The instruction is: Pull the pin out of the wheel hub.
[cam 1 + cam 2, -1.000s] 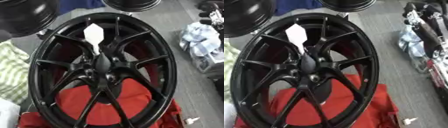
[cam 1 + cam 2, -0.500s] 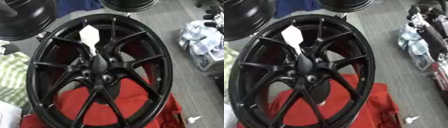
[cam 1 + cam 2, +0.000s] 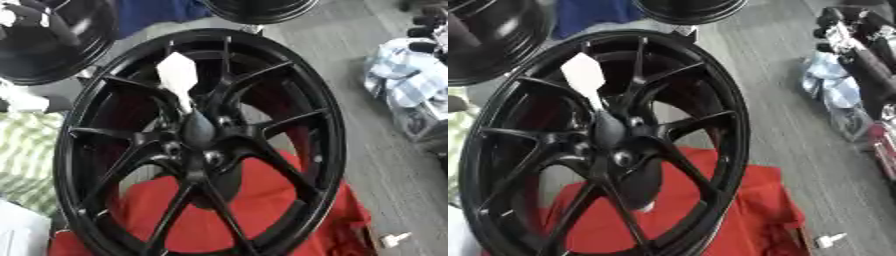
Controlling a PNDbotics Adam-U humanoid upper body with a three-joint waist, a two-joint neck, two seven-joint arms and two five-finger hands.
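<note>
**Pin still seated in the hub, no hand on it**

The black wheel [image 3: 197,145] stands on red cloth [image 3: 262,210]. A white pin [image 3: 179,77] with a broad flat head runs down to the hub centre [image 3: 197,131]. It looks light and stiff; the flat head seems the place to pinch. The right arm [image 3: 859,45] shows at far right, its hand's state impossible to tell. The left hand shows at the upper left edge.

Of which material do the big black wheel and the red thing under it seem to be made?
The big black spoked wheel looks like painted or coated metal: glossy highlights on rigid, cast-looking spokes. The red sheet beneath seems to be soft cloth, matte and creased into folds, though thin plastic cannot be excluded.
</note>
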